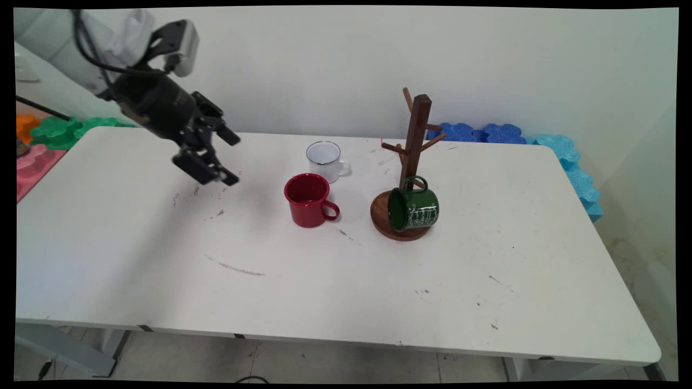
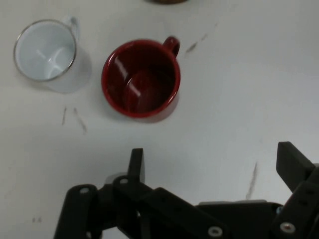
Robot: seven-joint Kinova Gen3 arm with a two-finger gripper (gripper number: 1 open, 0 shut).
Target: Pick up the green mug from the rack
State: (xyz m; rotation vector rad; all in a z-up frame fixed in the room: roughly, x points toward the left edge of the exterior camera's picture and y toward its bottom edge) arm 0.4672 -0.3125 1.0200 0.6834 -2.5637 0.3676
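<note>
My black gripper hangs open above the left half of the white table, with nothing between its fingers. A red mug stands upright to its right, handle toward the right in the main view. In the hand view the red mug lies ahead of the open gripper, empty inside. Just behind the red one a white mug stands upright; the hand view shows this white mug at upper left. A green mug hangs sideways low on a wooden mug tree.
The mug tree's round wooden base rests right of the mugs. Blue foam pieces line the wall at the back right. Green, pink and orange foam pieces sit off the table's left end.
</note>
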